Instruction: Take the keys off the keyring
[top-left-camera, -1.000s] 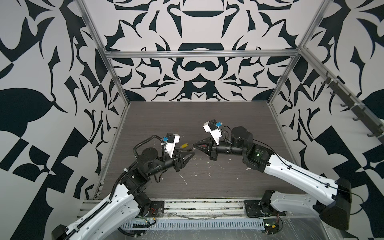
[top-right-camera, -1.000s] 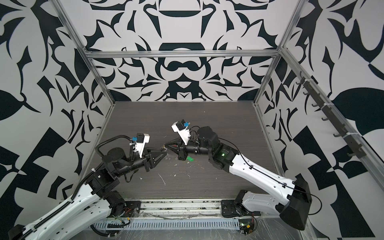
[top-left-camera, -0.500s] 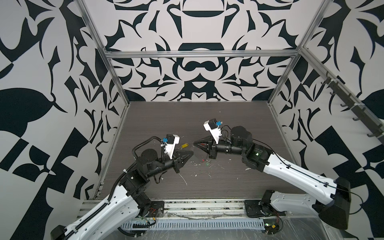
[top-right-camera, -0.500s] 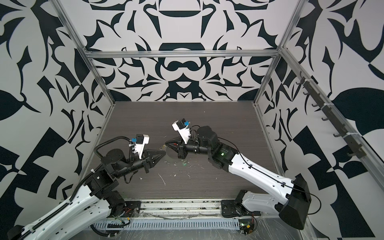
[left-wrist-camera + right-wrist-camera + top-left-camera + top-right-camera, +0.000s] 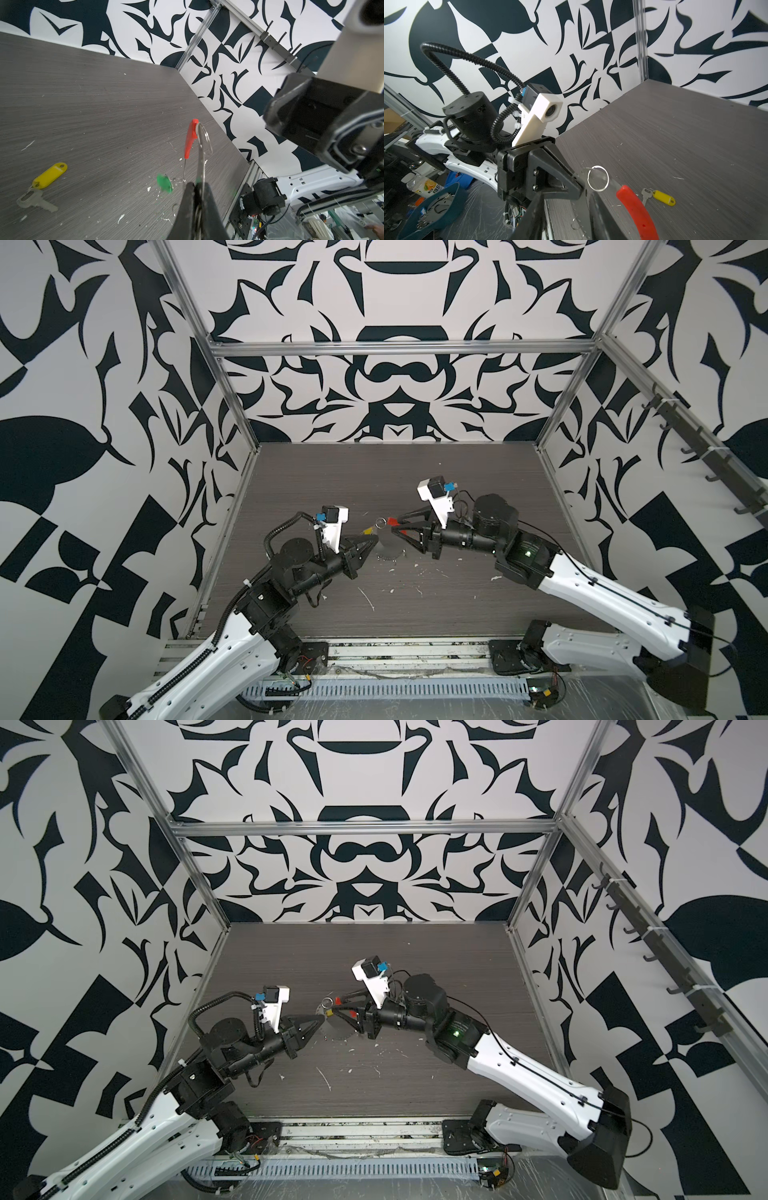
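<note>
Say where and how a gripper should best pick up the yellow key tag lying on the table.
Probably from straight above, jaws closing across the narrow width of the yellow key tag at mid-body. It lies flat on the table, so only its long edges offer purchase; the silver key crowds one end.

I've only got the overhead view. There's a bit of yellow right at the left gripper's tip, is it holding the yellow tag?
Observer: No. The left wrist view shows the yellow tag lying on the table, apart from the left gripper, with a silver key at its end.
Operator: So what are its jaws on?
Observer: They are shut on a flat silver strip that ends at a small split ring, by the red sleeve.
Operator: And the green one?
Observer: The green tag shows blurred beside those jaws. Hanging or lying, I cannot tell.
</note>
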Controlling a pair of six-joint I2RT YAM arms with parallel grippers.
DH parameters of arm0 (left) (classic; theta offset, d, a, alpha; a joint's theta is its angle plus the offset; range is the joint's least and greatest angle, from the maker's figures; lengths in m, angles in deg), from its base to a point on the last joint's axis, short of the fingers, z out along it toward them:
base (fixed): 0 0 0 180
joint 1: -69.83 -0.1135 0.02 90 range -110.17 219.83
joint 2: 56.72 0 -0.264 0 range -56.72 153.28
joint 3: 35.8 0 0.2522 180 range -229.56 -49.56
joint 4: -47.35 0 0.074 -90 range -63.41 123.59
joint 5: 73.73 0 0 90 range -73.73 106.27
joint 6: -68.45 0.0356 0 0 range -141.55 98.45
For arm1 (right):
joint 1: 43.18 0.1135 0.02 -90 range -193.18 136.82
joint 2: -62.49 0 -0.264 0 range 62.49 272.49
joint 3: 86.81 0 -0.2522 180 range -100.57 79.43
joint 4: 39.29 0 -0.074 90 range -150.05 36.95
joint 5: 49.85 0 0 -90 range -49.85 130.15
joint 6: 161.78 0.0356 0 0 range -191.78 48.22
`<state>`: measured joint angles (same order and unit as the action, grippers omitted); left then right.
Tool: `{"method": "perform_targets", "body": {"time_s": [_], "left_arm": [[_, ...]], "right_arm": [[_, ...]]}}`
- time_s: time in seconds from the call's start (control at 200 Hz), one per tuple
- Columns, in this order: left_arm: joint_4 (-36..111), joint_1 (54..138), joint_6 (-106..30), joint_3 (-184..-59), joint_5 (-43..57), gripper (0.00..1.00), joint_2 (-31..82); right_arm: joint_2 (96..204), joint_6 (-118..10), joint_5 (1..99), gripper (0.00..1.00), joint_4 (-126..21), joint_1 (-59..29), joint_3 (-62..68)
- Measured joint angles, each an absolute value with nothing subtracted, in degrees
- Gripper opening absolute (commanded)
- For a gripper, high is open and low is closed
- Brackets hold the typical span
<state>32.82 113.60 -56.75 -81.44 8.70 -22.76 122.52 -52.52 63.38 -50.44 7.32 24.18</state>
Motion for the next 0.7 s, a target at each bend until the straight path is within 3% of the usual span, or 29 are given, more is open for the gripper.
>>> {"method": "perform_targets", "body": {"time_s": [0.205,0.7], "left_arm": [[30.3,113.6,-59.3,-86.3,11.0,0.0,-23.0],[25.5,113.6,-62.8,-92.5,10.9,0.0,-21.2]], "right_arm": [[116.5,-53.3,59.5,0.41,-52.0,7.3,30.1],[116.5,-55.5,57.4,0.42,-53.2,7.3,36.6]]}}
